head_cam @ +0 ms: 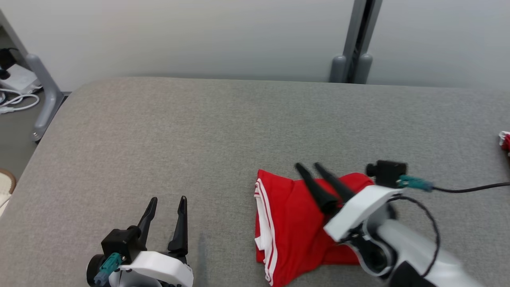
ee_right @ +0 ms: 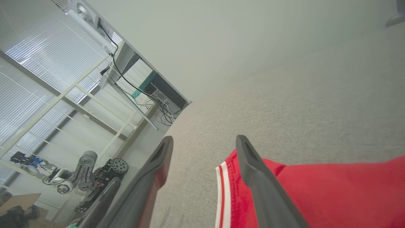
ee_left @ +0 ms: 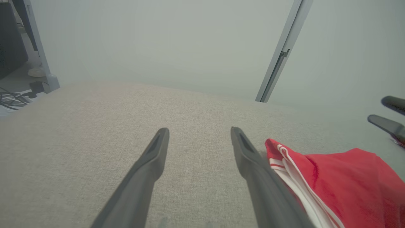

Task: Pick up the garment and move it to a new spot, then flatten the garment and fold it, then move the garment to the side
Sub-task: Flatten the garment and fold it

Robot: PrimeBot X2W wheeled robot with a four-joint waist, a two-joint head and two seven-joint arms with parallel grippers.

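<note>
Left gripper (head_cam: 168, 199) nearest, low at left: fingers spread wide, nothing between them, over bare grey cloth-covered table (head_cam: 199, 131). Just right of it, red garment (head_cam: 291, 227) with white stripes, folded into compact bundle, lying flat on table right of centre, near front edge. Right gripper (head_cam: 307, 165) above garment's far edge: fingers parted, empty, pointing away. Far right edge: small red-and-white scrap (head_cam: 504, 140), well apart from garment.
</note>
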